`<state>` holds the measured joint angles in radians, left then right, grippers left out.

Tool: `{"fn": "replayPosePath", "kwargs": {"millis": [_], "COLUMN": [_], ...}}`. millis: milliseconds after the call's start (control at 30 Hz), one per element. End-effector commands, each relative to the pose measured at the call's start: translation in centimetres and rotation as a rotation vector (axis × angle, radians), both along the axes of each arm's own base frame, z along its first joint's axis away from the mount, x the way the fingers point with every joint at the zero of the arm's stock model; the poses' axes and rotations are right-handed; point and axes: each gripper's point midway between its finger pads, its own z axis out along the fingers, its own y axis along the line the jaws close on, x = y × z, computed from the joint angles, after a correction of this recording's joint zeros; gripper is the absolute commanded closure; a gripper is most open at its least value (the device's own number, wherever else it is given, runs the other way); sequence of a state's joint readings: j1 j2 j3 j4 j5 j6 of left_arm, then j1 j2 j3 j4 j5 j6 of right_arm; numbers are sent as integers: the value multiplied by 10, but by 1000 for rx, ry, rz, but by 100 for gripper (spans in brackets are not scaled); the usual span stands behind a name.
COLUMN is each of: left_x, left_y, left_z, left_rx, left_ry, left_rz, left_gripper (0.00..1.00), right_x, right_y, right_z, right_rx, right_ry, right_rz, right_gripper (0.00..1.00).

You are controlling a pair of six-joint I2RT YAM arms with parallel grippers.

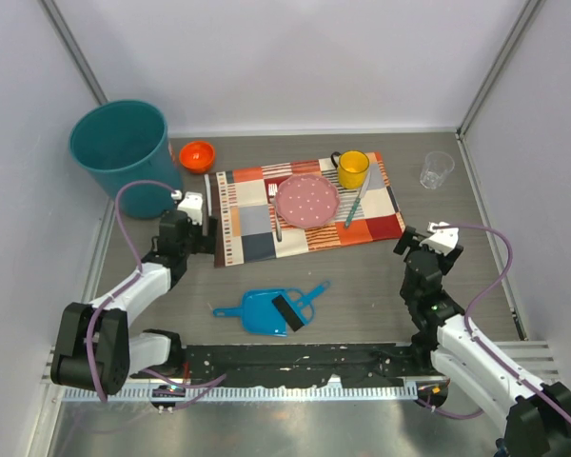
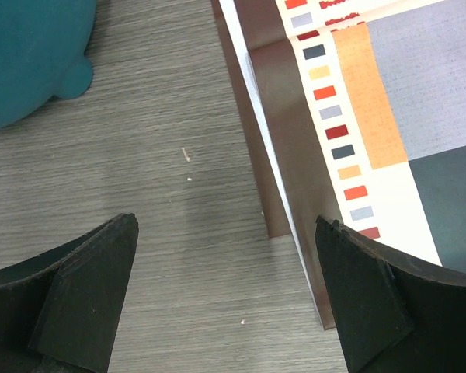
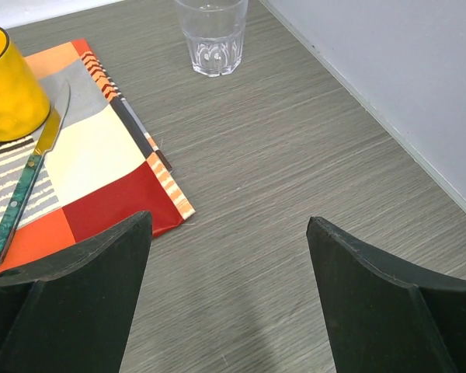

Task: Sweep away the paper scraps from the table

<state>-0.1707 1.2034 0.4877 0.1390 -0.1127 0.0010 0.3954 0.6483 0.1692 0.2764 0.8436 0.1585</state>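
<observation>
Open table point(image 1: 362, 276) strip between placemat point(image 1: 252, 208) and dustpan point(image 1: 259, 310)

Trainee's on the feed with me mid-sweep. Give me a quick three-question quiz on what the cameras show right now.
1. Multiple choice: what stands on the colourful patchwork placemat beside the pink dotted plate? A) a clear glass tumbler B) a yellow mug C) an orange bowl
2. True or false: the left gripper and the right gripper each hold something between their fingers.
3. How many crumpled white paper wads are visible on the grey wood-grain table?
Key: 1 B. 2 False, both are open and empty. 3 Zero.
</observation>
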Motion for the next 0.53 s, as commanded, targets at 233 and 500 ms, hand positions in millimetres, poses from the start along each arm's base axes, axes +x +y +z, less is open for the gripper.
{"fn": "replayPosePath", "kwargs": {"millis": [233, 500], "left_x": [8, 9], "left_y": [-3, -3], "left_z": [9, 12], "left_rx": [-17, -27], "left_ry": [-50, -58], "left_rz": [-4, 4], "left_gripper": [0, 0], "right_x": [6, 7], "right_y": [1, 2], "right_z": [19, 18], "right_rx": [20, 16], "right_ry": [-68, -63], "right_rz": [-5, -3], "right_gripper": [13, 14]}}
